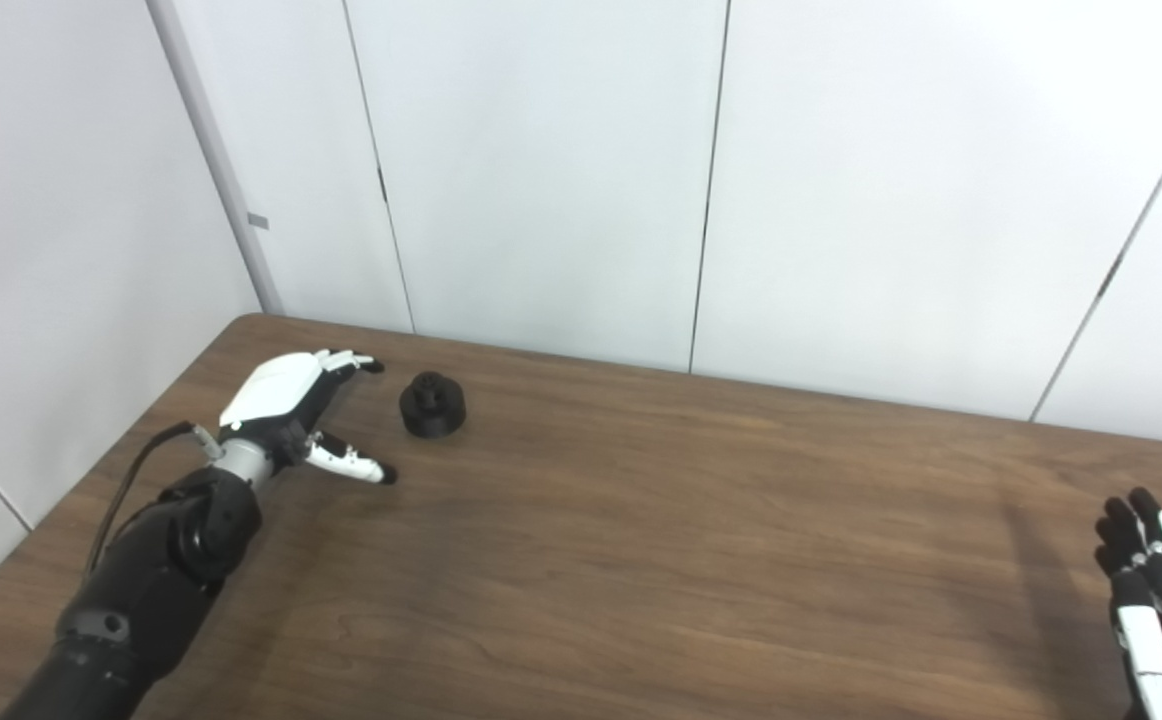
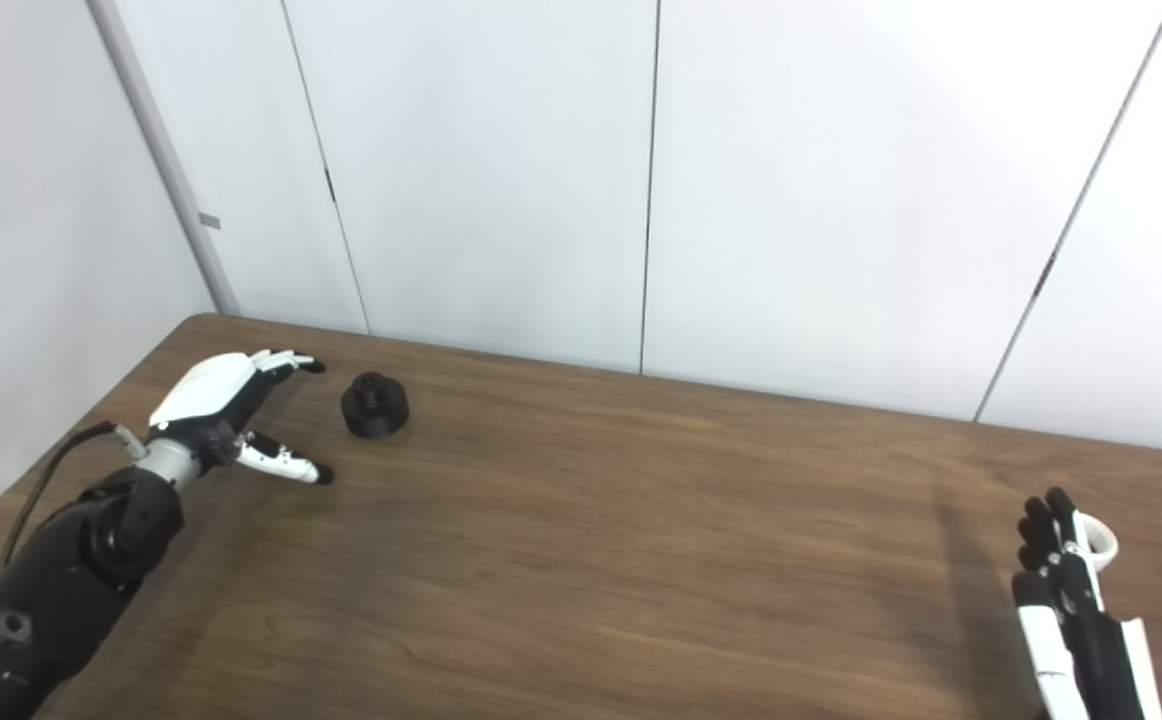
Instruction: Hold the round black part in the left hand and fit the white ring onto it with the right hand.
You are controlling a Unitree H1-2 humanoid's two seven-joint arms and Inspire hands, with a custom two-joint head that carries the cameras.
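The round black part (image 1: pixel 433 406) sits on the wooden surface (image 1: pixel 641 560) near its far left corner, just to the right of the left hand (image 1: pixel 291 405), not touching it. That hand is empty with fingers spread, thumb (image 1: pixel 351 463) pointing out toward the near side of the part. The white ring (image 2: pixel 1101 545) is way over at the right edge, right behind the right hand (image 2: pixel 1066 585), which is held level with fingers forward; it's open, not gripping the ring.

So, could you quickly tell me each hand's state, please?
Left hand: open, beside the black part, not touching.
Right hand: open.
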